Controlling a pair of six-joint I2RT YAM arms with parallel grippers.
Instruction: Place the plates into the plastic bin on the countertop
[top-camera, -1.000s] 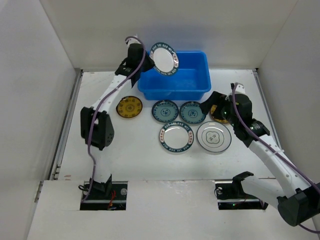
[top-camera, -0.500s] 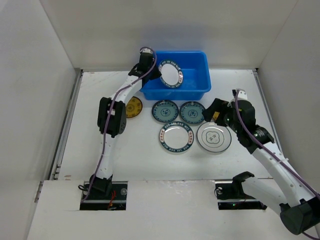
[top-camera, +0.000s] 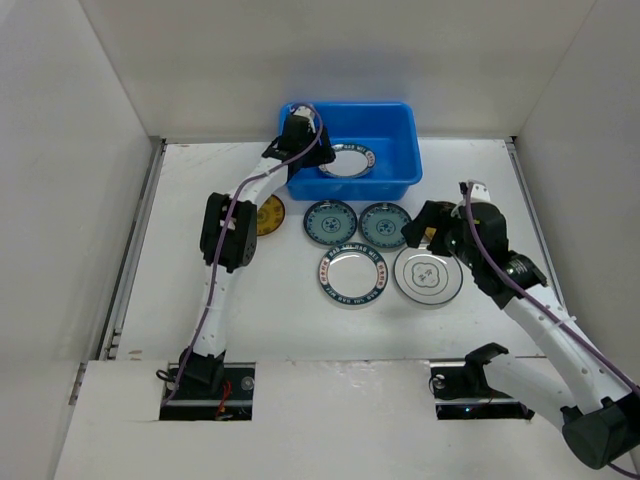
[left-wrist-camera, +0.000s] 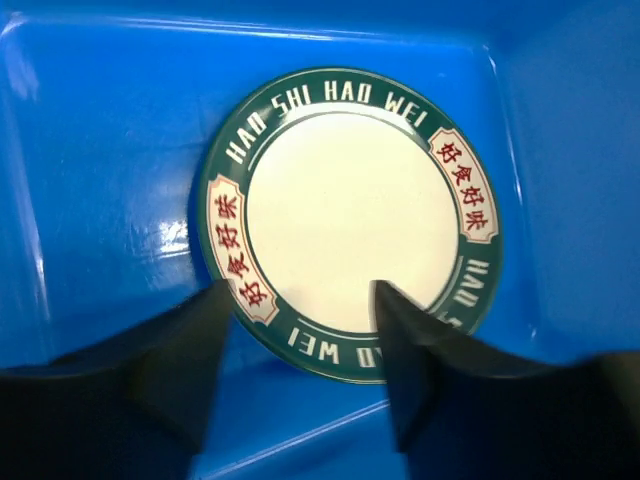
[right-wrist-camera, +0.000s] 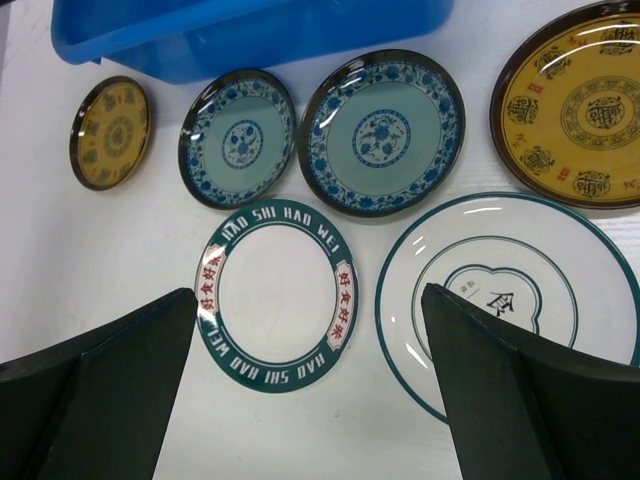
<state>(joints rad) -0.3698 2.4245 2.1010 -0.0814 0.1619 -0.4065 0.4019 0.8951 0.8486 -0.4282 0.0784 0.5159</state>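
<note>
Top view. Blue plastic bin (top-camera: 400, 112) at the far side of the white desk (top-camera: 260, 330). Inside it, one lettered-rim plate (top-camera: 347, 160), flat on the bin floor. Left end effector (top-camera: 312, 148) over the bin's left end, just beside that plate. Six plates out on the desk: first yellow plate (top-camera: 270, 215) partly hidden behind the left arm, left teal plate (top-camera: 330, 221), right teal plate (top-camera: 384, 224), second lettered-rim plate (top-camera: 352, 273), centre-mark plate (top-camera: 428, 273). Sixth one mostly covered by the right end effector (top-camera: 425, 225).

Left wrist view. Fingers apart, nothing clamped between them. Lettered-rim plate lying level against the blue floor, its near rim showing in the gap. Cannot tell whether the tips touch the rim. Judged as let go, drop-off done.

Right wrist view. Fingers spread wide, empty, hovering near the second yellow plate. Second yellow plate (right-wrist-camera: 572, 120) at upper right, just beside the centre-mark plate. Both teal plates side by side below the bin wall.

Progress, judged: one of seven plates in, six to go. Early in the task. Unclear which plate the right arm is going for.
</note>
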